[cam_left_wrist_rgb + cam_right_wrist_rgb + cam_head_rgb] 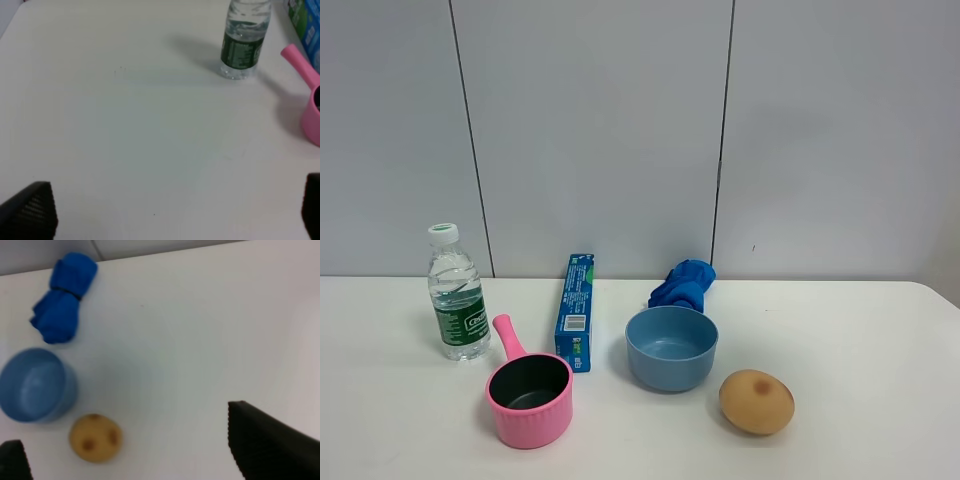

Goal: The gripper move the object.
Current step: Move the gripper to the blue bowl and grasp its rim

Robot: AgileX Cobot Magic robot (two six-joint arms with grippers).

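On the white table [860, 330] stand a water bottle [457, 295], a pink pot [528, 395] with a handle, a blue box [575, 311] lying flat, a blue bowl [671, 347], a folded blue cloth [684, 283] and a round brown bun [757, 401]. Neither gripper shows in the exterior high view. My left gripper [170, 215] is open and empty over bare table, with the bottle [243, 40] and the pot [307, 90] ahead of it. My right gripper [138, 455] is open and empty, high above the bun [95, 437], the bowl [35, 385] and the cloth [62, 297].
A grey panelled wall [620, 130] stands right behind the table. The blue box [305, 20] shows at the edge of the left wrist view. The table's right corner [930, 290] lies at the far right.
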